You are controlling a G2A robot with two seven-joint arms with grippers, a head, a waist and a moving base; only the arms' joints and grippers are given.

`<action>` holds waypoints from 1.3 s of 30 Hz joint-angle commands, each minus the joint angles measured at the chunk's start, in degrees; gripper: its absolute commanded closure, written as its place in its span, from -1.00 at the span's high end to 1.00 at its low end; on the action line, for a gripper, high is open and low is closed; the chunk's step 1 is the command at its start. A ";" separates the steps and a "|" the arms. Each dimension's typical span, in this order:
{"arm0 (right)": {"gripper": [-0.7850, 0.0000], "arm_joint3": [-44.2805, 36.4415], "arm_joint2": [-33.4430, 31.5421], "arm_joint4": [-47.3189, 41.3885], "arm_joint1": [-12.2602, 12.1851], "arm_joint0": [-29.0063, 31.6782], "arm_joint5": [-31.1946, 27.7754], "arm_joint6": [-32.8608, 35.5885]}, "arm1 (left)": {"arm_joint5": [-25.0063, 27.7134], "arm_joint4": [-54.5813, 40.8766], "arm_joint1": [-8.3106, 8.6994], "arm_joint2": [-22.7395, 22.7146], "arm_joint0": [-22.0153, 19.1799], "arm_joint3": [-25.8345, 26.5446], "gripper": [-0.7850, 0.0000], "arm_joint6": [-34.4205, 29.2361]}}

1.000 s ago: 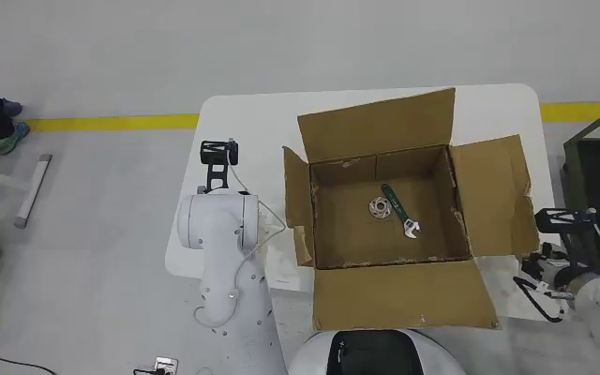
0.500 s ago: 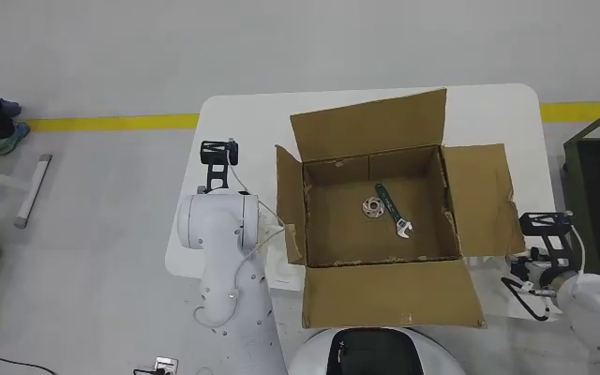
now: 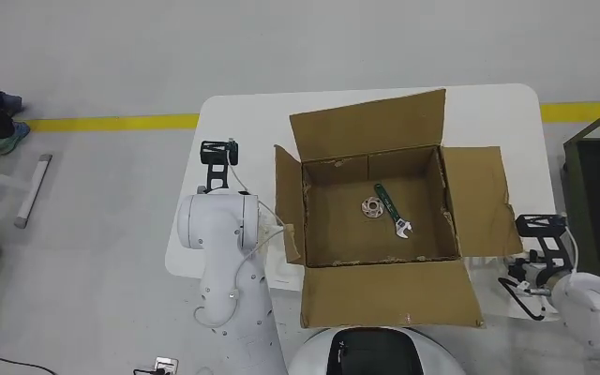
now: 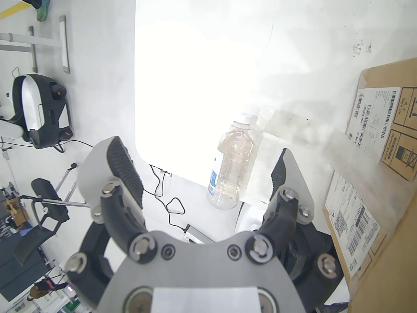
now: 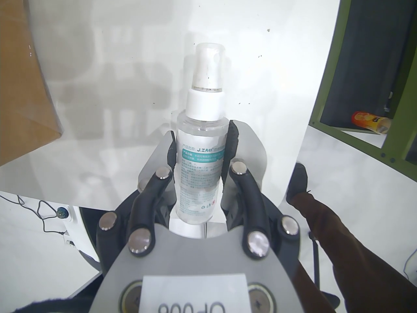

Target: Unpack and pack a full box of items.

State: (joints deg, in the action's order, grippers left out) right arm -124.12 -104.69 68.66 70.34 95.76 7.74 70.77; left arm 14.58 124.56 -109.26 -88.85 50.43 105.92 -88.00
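Note:
An open cardboard box (image 3: 375,122) stands mid-table with all flaps spread. Inside lie a green-handled wrench (image 3: 394,211) and a round metal part (image 3: 371,205). My right gripper (image 5: 202,135) is opening to let go of a clear spray bottle (image 5: 205,99) with a white pump and clear cap, set down on the table by the box's right flap (image 5: 22,66); from above, this gripper (image 3: 542,225) sits near the table's right edge. My left gripper (image 4: 200,151) is open and holds nothing, above a clear water bottle (image 4: 233,167) lying near the table edge beside the box wall (image 4: 391,125). The top view places the left gripper (image 3: 217,150) left of the box.
A dark green rack (image 5: 329,66) stands just off the table's right edge, with an orange can (image 5: 371,122) on its shelf. The white table (image 3: 253,117) has bare room behind and left of the box. Cables lie on the floor (image 4: 163,193) below the table corner.
The box has shifted a little to the left on the table. My right gripper, with the spray bottle, has come down towards the table. The left arm stayed put.

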 commanded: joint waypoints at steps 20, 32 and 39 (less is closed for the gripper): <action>0.09 -10.17 -8.87 -0.72 -0.25 2.05 4.26 0.53 | 0.00 0.00 0.00 0.00 0.00 0.00 1.00 0.00; -0.69 -10.52 -23.19 -17.25 -3.03 -16.14 -8.94 -6.72 | 0.00 0.00 0.00 0.00 0.00 0.00 1.00 0.00; -0.98 -10.52 -9.42 -17.16 -5.25 -29.57 -10.21 -1.41 | 0.00 0.00 0.00 0.00 0.00 0.00 1.00 0.00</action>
State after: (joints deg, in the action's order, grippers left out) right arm -134.65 -117.37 50.80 65.28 68.14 -3.16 68.32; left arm 14.58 124.56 -109.26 -88.85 50.43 105.92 -88.00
